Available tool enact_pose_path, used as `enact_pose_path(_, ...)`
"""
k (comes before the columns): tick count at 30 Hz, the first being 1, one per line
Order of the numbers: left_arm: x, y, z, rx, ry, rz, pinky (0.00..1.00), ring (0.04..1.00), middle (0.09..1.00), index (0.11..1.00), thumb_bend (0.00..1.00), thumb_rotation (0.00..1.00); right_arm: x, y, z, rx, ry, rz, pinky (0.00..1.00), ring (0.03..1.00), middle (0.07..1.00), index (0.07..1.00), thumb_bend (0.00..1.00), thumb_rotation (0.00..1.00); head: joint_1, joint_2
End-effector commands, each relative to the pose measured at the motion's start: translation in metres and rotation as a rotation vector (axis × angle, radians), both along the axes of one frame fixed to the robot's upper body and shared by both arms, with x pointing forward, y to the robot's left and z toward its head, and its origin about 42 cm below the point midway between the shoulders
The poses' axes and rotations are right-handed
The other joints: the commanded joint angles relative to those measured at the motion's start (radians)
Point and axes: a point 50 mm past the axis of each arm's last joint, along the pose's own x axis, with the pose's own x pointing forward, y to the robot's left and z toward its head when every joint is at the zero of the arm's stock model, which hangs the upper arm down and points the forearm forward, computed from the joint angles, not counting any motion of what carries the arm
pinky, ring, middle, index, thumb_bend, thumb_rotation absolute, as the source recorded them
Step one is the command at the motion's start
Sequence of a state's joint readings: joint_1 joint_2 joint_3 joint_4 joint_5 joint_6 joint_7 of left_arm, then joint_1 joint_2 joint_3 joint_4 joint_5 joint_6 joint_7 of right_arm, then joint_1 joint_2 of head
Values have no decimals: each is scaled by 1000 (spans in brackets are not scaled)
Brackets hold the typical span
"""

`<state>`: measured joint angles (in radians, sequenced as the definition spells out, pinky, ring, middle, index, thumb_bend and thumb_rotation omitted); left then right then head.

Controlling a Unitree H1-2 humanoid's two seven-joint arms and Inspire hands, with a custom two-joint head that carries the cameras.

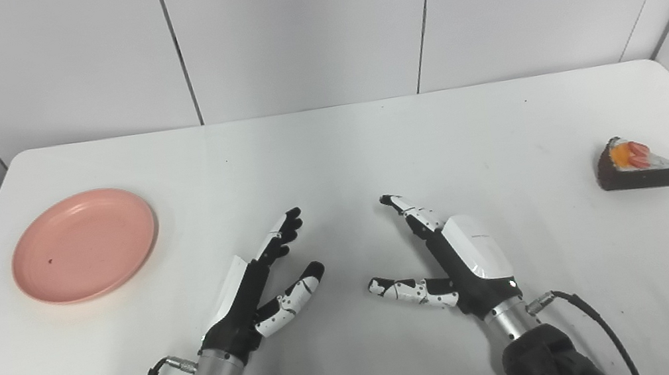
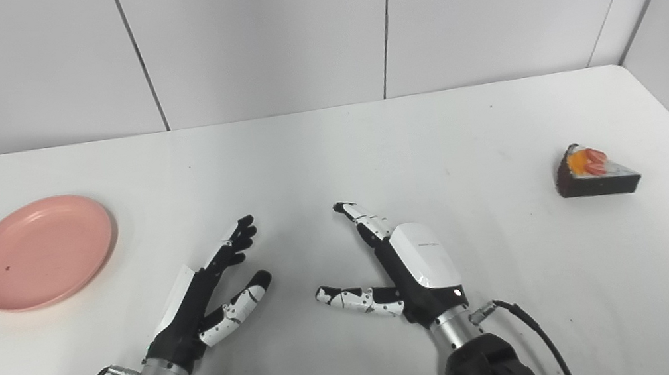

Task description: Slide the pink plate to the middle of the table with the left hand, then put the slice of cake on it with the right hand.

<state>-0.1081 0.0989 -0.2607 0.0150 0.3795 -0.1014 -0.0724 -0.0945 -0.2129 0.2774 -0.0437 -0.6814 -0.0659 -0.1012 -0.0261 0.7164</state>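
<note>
A pink plate (image 1: 84, 245) lies flat near the table's left edge, with nothing on it. A dark chocolate cake slice (image 1: 636, 165) with orange and red topping sits near the right edge. My left hand (image 1: 259, 286) hovers low over the front middle of the table, open, fingers stretched toward the far side, well right of the plate. My right hand (image 1: 446, 259) mirrors it a short way to the right, open, thumb pointing left, far from the cake. Neither hand touches anything.
The white table (image 1: 328, 148) ends at a grey panelled wall (image 1: 295, 26) behind. Walls also stand close on the left and right sides. Cables (image 1: 586, 315) trail from both wrists toward the front edge.
</note>
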Motion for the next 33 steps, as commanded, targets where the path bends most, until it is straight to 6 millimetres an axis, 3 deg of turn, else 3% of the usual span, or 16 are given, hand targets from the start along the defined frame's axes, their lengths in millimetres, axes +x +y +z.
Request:
enact_pose_path(1,3,0,7,-16,-42,-1,844,894,916,913,458,779,-3,-3,-6,52,-11,-2,723,848,898,896,544,853,1,0)
enact_pose_path(2,2,-1,6,-36,-38,4,842,892,915,913,457,806,-3,-3,-6,79,-10,0,727,849,898,896,538,867,4,2)
enact_pose_path(3,2,-1,6,-50,-35,8,845,891,914,918,472,916,-3,-3,-5,97,-8,1,751,862,903,900,511,940,4,2)
enact_pose_path(6,1,-3,5,-98,-19,14,850,888,916,926,487,993,-3,-3,-3,143,-12,2,769,866,898,893,461,995,15,1)
enact_pose_path(11,2,-7,1,-156,27,24,867,899,929,939,529,1000,-3,-6,-3,196,-12,6,771,864,889,888,424,1000,72,-14)
enact_pose_path(19,2,-29,-8,-155,42,29,872,903,931,948,516,1000,-7,-27,-5,214,13,-8,791,872,887,885,395,1000,290,-98)
enact_pose_path(20,2,-31,-9,-155,43,30,877,907,932,950,505,1000,-7,-28,-6,215,14,-8,794,872,888,887,389,1000,290,-98)
enact_pose_path(24,6,-44,-18,-160,50,27,890,918,933,948,454,1000,-3,-43,-18,226,18,-6,795,864,883,887,381,1000,407,-162)
enact_pose_path(33,14,-64,-35,-176,57,30,893,924,926,941,355,1000,3,-71,-42,281,46,-14,844,880,889,893,374,1000,517,-233)
